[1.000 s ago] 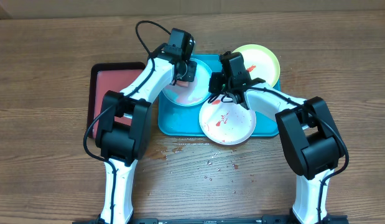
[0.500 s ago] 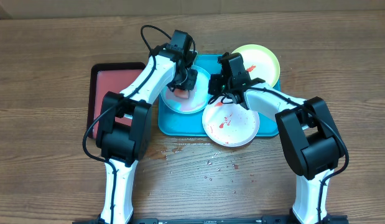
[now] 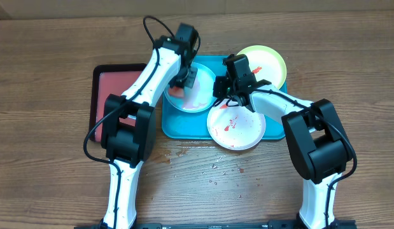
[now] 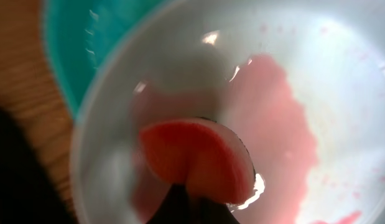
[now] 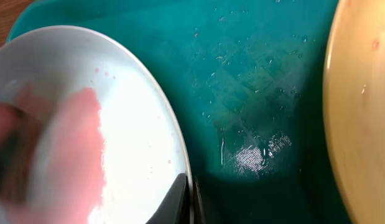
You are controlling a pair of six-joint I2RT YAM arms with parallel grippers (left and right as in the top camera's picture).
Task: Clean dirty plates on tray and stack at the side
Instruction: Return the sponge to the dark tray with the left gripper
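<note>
A pale plate [image 4: 341, 74] fills most of the view, blurred, with a watery pink smear spreading from centre toward 4 o'clock. A rounded red sponge [image 4: 195, 158] is held above it just below centre, pinched by the left gripper [image 4: 189, 202] at 6 o'clock. The teal tray [image 4: 74, 56] shows at 10 o'clock, with the wooden table [image 4: 18, 81] at 9 o'clock.
</note>
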